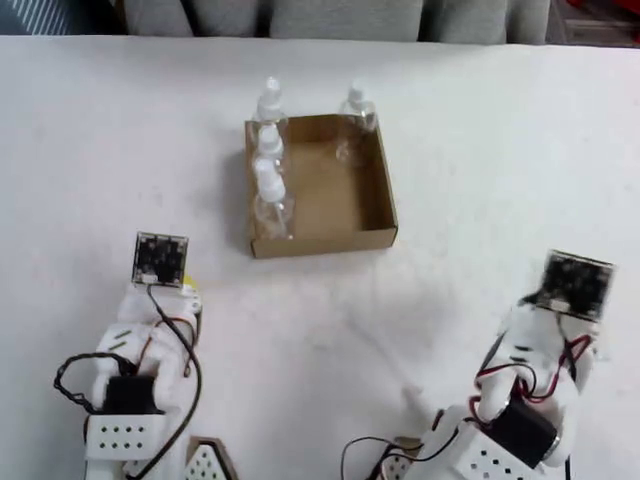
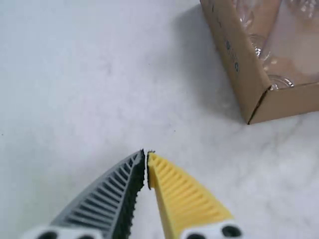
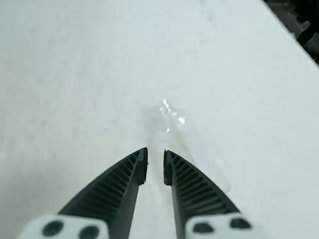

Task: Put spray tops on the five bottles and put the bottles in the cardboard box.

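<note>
Resting clenched, the left jaws face the cardboard box (image 2: 234,64); the right jaws, barely parted, front a clear bottle (image 3: 184,134).

A white table (image 1: 480,120) carries faint creases, and grey seat backs (image 1: 340,15) line its far edge.

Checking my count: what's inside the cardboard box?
Four clear bottles with spray tops stand inside the box: three along one side wall, one in the far opposite corner. Brown floor shows beside them; whatever lies beneath the bottles is covered.
</note>
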Robot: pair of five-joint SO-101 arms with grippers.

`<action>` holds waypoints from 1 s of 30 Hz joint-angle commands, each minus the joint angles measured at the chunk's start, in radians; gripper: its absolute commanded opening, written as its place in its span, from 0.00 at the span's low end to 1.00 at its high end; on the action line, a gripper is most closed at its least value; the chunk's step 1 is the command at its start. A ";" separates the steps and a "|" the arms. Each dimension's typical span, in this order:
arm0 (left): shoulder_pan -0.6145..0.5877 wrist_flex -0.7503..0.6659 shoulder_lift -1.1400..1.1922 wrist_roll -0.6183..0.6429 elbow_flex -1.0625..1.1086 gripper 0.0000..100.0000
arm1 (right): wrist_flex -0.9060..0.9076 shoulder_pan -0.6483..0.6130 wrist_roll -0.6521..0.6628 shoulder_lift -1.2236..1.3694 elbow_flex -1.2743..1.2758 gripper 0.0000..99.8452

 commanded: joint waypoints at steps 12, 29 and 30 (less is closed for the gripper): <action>-0.013 -0.018 -0.002 -0.006 -0.005 0.02 | -0.070 0.084 0.216 0.303 -0.040 0.03; -0.012 -0.018 -0.002 -0.006 -0.005 0.02 | -0.022 0.162 0.256 1.320 -0.758 0.20; -0.012 -0.018 -0.002 -0.006 -0.005 0.02 | -0.022 0.159 0.258 1.357 -0.779 0.23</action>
